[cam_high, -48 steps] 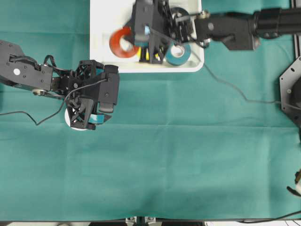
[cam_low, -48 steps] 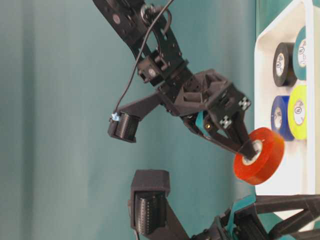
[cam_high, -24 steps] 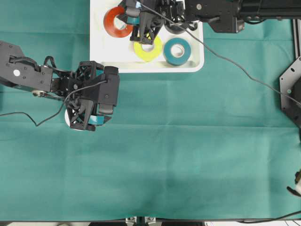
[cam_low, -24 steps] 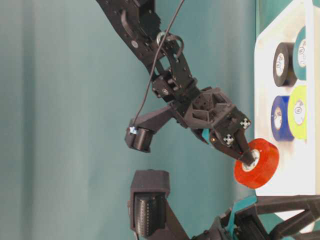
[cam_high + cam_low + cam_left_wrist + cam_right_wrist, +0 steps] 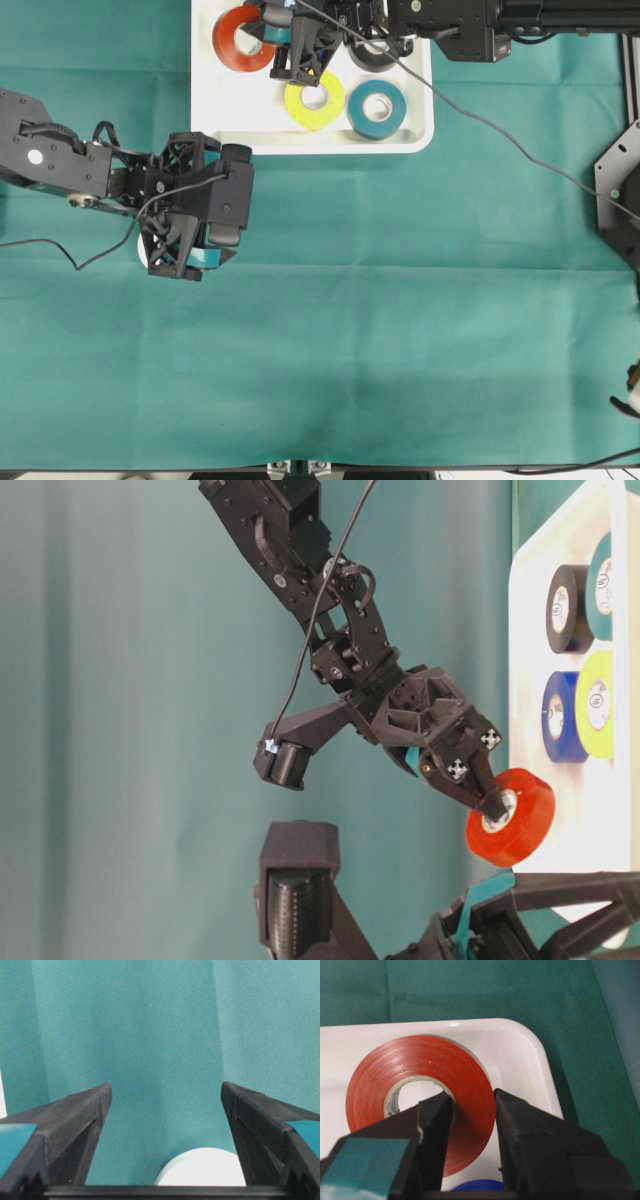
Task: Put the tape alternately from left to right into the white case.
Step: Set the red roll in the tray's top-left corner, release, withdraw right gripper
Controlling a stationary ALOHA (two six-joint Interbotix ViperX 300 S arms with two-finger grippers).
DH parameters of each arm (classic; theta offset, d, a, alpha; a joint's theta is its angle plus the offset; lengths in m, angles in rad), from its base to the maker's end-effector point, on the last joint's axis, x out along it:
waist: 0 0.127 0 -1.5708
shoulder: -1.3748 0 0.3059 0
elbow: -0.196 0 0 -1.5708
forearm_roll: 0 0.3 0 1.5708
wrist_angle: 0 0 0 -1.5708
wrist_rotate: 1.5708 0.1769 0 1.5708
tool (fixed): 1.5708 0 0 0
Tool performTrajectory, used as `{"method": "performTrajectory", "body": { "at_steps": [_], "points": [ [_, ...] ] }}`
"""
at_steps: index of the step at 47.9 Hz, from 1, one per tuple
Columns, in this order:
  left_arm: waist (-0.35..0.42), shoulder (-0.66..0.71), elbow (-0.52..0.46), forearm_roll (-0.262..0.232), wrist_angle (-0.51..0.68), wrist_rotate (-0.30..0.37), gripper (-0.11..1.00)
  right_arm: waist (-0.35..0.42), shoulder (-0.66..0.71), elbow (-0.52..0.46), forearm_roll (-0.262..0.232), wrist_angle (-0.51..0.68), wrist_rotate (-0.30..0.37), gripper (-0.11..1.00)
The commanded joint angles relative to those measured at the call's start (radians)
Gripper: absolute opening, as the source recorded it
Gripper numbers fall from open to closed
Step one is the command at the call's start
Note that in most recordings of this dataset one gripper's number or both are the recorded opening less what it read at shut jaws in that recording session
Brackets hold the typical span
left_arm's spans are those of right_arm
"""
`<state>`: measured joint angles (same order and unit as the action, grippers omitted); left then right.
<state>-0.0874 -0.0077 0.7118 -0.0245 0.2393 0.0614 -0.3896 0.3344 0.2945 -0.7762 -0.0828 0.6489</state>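
Right wrist view, red-orange tape roll [image 5: 427,1091], pale core

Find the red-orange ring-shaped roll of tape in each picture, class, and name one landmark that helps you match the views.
Overhead: red-orange ring-shaped roll of tape over the glossy white tray's far-left corner, gripped by the right hand.
Table-level: roll raised off the tray, finger through its core.
Right wrist: roll pinched through its wall.
Left wrist: not in it.
Shared landmark: the tray's rounded corner.
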Motion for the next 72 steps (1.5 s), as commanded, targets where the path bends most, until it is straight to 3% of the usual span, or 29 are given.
{"method": "performTrajectory", "body": {
  "at_steps": [1, 28, 30, 37, 39, 45, 72],
  "points": [
    [-0.005, -0.026, -0.008, -0.002, -0.006, 0.0, 0.44, -0.003, -0.021, -0.029, 0.0, -0.009, 0.005, 0.28],
    [-0.006, -0.026, -0.009, -0.002, -0.005, 0.0, 0.43, 0.017, -0.023, -0.026, -0.012, -0.006, 0.003, 0.28],
    [-0.006, -0.025, -0.009, -0.002, -0.006, 0.0, 0.44, 0.021, -0.025, -0.026, -0.012, -0.002, 0.003, 0.35],
    [-0.006, -0.026, -0.012, -0.002, -0.006, 0.0, 0.44, 0.032, -0.028, -0.026, -0.012, 0.02, 0.005, 0.78],
    [-0.006, -0.026, -0.012, -0.002, -0.006, 0.0, 0.44, 0.032, -0.028, -0.026, -0.012, 0.025, 0.005, 0.84],
    [-0.012, -0.026, -0.012, -0.002, -0.006, -0.002, 0.44, 0.032, -0.029, -0.023, -0.012, 0.034, 0.006, 0.76],
    [-0.015, -0.026, -0.012, -0.002, -0.006, -0.002, 0.44, 0.051, -0.046, -0.003, -0.012, 0.035, 0.006, 0.76]
  ]
}}
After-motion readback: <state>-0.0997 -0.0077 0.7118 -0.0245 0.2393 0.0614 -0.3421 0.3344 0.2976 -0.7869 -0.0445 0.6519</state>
